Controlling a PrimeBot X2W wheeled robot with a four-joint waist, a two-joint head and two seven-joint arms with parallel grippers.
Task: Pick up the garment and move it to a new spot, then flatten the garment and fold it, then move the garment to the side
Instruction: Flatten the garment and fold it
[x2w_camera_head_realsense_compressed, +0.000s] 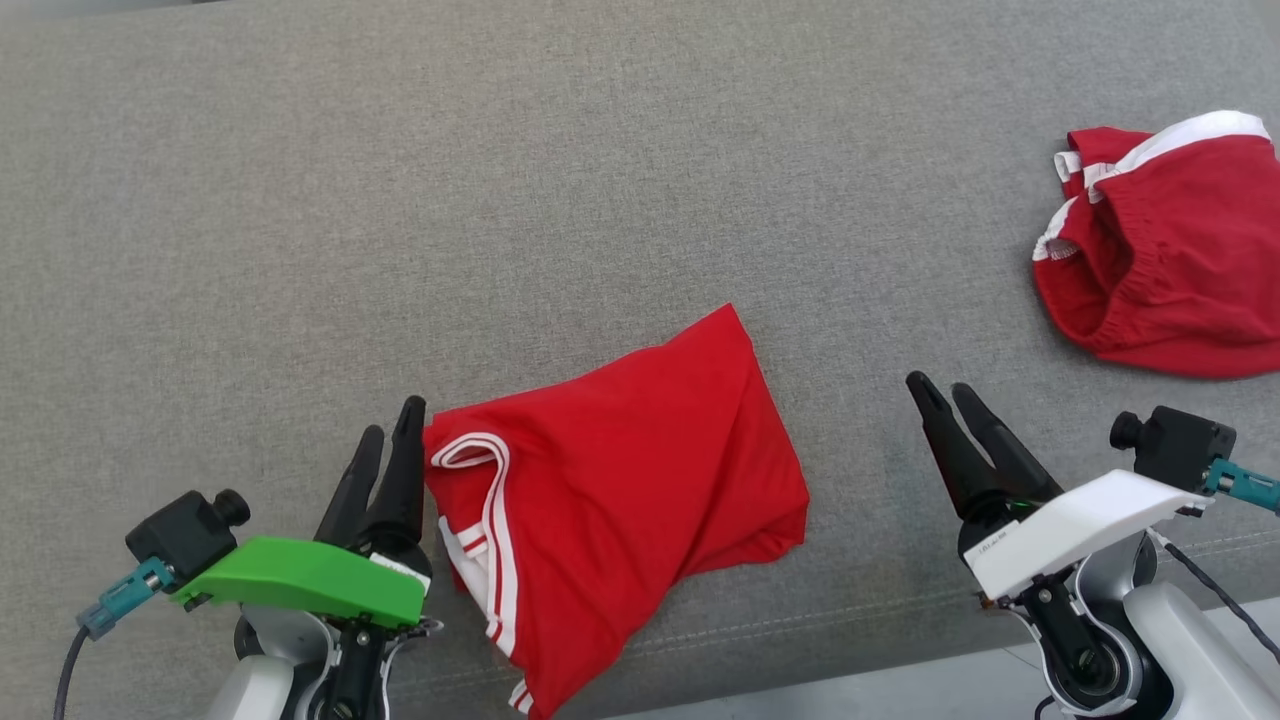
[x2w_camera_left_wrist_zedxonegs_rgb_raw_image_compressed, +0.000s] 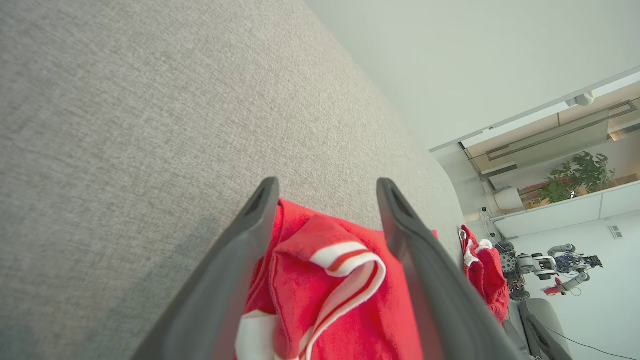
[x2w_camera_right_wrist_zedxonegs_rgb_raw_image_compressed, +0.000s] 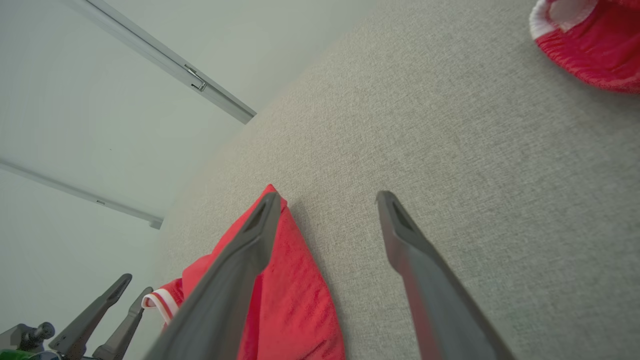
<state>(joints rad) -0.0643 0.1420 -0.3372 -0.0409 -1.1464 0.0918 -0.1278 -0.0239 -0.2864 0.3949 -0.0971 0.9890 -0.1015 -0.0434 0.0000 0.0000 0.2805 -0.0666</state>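
Red garment (x2w_camera_head_realsense_compressed: 620, 470) is being flanked on grey surface (x2w_camera_head_realsense_compressed: 400, 200) — left gripper (x2w_camera_head_realsense_compressed: 392, 420) just beside it, right gripper (x2w_camera_head_realsense_compressed: 940, 387) apart; both jaws being held open.

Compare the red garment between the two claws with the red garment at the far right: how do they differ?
The near garment lies fairly flat in a loose fold; the far garment sits bunched. The near garment has white-and-red striped trim; the far garment has a plain white band and gathered elastic. Both are red and rest on the grey surface.
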